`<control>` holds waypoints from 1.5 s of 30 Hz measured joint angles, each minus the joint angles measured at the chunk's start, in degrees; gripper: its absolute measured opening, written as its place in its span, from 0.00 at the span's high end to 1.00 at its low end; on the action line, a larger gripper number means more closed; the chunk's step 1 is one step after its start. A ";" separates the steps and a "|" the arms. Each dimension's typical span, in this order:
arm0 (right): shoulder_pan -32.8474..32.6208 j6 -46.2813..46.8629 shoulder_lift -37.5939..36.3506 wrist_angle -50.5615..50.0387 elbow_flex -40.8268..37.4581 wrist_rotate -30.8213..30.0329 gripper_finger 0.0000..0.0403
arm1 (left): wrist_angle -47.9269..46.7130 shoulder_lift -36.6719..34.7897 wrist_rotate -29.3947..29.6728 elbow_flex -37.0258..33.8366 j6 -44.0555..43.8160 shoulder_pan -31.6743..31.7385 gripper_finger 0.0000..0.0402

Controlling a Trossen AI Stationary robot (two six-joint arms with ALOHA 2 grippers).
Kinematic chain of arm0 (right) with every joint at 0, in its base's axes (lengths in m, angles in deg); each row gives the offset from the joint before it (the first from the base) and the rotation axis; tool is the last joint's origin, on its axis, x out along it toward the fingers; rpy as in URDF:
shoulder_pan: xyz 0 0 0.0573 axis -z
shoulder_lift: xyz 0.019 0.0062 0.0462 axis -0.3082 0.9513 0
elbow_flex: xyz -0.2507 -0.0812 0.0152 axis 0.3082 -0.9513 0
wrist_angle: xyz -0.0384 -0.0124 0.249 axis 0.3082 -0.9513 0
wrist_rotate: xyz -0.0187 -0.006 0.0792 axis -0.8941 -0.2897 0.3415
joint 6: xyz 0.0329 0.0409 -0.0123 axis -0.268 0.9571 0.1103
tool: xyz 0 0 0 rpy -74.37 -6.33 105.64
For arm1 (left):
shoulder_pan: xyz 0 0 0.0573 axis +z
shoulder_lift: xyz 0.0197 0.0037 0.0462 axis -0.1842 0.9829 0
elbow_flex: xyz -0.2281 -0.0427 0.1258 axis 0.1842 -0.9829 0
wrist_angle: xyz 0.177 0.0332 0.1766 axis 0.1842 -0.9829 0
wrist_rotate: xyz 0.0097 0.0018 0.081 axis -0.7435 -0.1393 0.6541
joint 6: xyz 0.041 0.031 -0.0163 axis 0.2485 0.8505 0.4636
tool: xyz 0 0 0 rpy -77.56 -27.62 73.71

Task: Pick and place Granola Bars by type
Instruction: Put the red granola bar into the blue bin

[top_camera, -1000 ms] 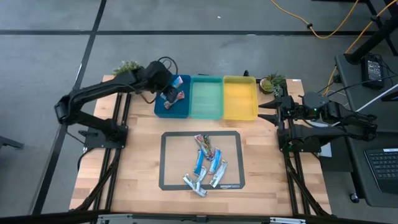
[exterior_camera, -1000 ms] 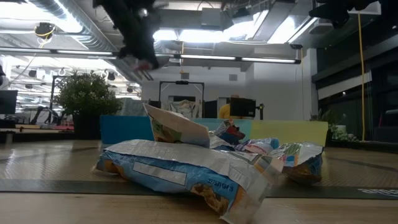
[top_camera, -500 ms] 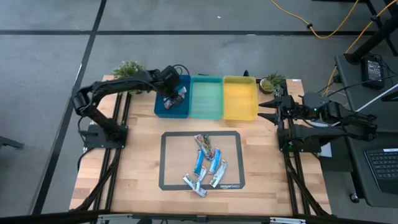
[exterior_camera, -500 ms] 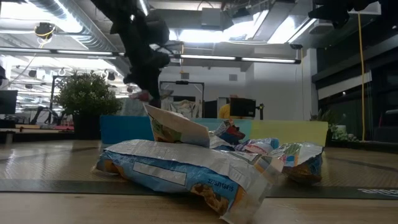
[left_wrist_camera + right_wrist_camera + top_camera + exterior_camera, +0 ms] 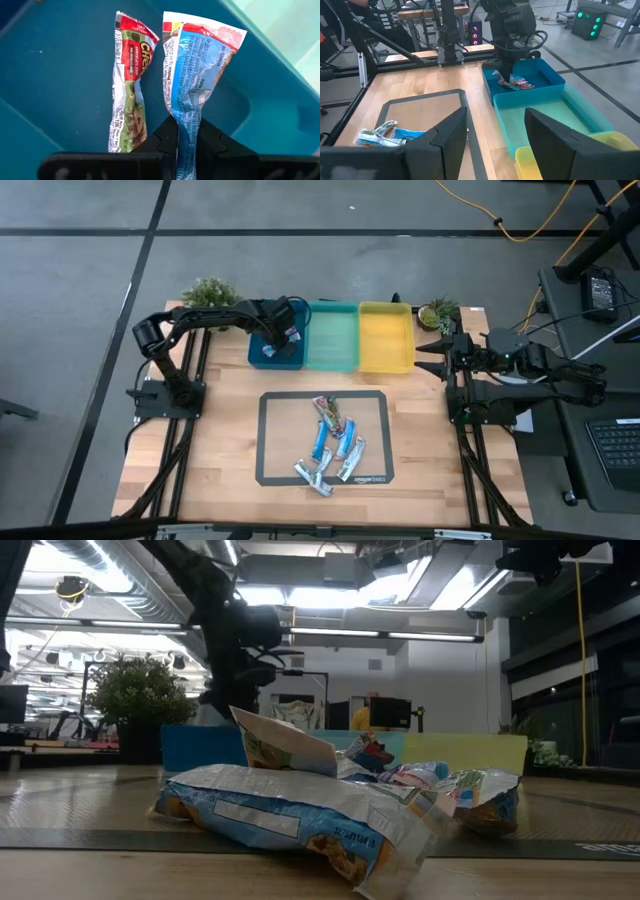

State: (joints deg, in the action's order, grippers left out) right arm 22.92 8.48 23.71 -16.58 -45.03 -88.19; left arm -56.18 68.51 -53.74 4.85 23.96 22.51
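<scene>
My left gripper (image 5: 185,136) reaches down into the blue bin (image 5: 262,358) at the table's far side, shut on a blue-and-white granola bar (image 5: 197,75). A red-and-green bar (image 5: 129,90) lies flat on the bin's floor beside it. Several more granola bars (image 5: 332,445) lie heaped on the dark-framed mat (image 5: 272,470) in the table's middle. My right gripper (image 5: 495,140) waits open at the table's right edge, high above the table and holding nothing. My left gripper pinches one end of the blue-and-white bar's wrapper (image 5: 186,131) between its two fingers (image 5: 162,142). The fingers come steeply from above and lie along the bar. The bar hangs below them inside the blue bin; whether its lower end touches the floor I cannot tell.
A teal bin (image 5: 332,338) and a yellow bin (image 5: 386,338) stand in a row to the right of the blue one. Small potted plants (image 5: 208,288) (image 5: 437,311) sit at the far corners. Bare wood lies on both sides of the mat.
My left gripper has come down into the blue bin with the blue-and-white bar, tipping to point more steeply downward. It has stayed shut on the bar. The bar now hangs low beside the red-and-green one.
</scene>
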 joint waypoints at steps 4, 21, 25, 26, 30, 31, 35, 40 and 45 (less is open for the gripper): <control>0.01 0.00 0.00 0.00 0.00 -0.02 0.50 | 0.19 0.86 0.02 0.00 0.47 0.00 0.93; 0.01 0.35 0.00 -0.02 0.00 -0.02 0.50 | 0.44 2.02 0.02 0.00 0.99 0.00 0.83; -0.01 0.37 -0.01 -0.02 0.00 -0.02 0.50 | 0.43 2.02 0.09 0.02 0.91 -0.01 0.79; 0.01 0.37 0.00 -0.03 0.00 -0.02 0.50 | 0.44 2.02 0.09 0.01 0.88 0.00 0.78; 0.00 0.37 0.00 -0.03 0.00 -0.02 0.50 | 0.44 2.02 -0.59 0.00 0.92 -0.02 0.75; -0.01 0.37 -0.01 -0.04 0.00 -0.02 0.50 | 0.44 2.00 -1.41 0.02 0.92 -0.02 0.74; -0.01 0.39 0.00 -0.04 0.00 -0.02 0.50 | 0.44 2.00 -7.10 0.00 0.90 -0.23 0.74; -0.01 0.26 0.00 -0.04 0.00 -0.02 0.50 | -0.10 1.26 -10.97 0.15 2.09 -2.23 0.74; 0.01 0.17 -0.02 -0.07 0.00 -0.02 0.50 | 0.15 -1.65 -10.85 2.56 4.17 -5.76 0.76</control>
State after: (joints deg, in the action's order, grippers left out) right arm 22.92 8.66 23.69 -16.65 -45.03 -88.21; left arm -56.03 66.86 -64.59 7.41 28.13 16.75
